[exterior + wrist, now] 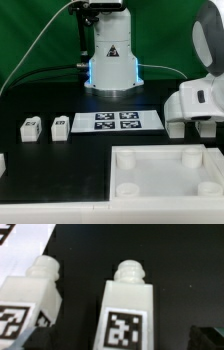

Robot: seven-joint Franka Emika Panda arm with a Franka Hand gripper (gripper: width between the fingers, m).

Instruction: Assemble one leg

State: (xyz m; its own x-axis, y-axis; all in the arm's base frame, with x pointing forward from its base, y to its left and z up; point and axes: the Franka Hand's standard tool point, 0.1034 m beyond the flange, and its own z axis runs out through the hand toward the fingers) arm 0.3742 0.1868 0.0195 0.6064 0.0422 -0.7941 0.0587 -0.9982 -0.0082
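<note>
Two white legs rest side by side on the black tabletop (175, 263), apart, with a dark strip of it between them. The fully seen leg (128, 303) is a squarish post ending in a rounded knob, and a black-and-white tag (125, 330) on it faces the camera. The cropped leg (28, 294), cut by the picture's edge, has the same knob, pointing the same way. Beyond it lies the marker board (15, 258). A dark blurred shape (210, 336) in one corner cannot be made out.

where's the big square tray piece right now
In the exterior view, the tray piece lies at the lower right, nearer the camera than the marker board.
</note>
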